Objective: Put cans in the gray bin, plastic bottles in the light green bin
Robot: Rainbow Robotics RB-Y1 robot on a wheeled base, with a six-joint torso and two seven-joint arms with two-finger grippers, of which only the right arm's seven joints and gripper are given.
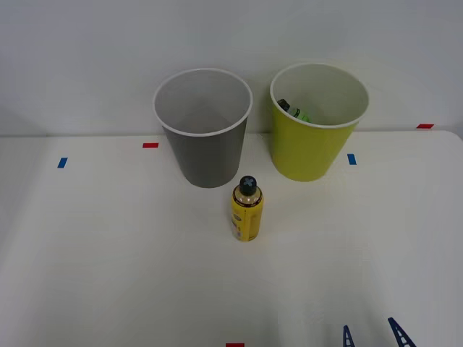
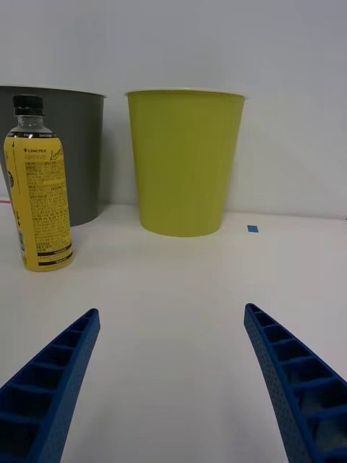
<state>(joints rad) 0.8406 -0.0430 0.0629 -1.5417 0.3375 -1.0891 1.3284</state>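
With my end effector point(image 1: 372, 336) released and empty, yellow bottle point(image 1: 247, 210) stands upright on bench point(image 1: 108, 253), just before gray bin point(image 1: 202, 126); approach level, close mid-label, then carry to green bin point(image 1: 317, 123).

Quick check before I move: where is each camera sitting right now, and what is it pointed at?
Front view: above the arms, facing forward and down at the table; the right pincer tips show at the bottom edge, open.
Right wrist view: low near the tabletop, facing level toward the bins; both blue fingers show, spread apart.
Shared: the yellow bottle standing upright, the gray bin and the light green bin.
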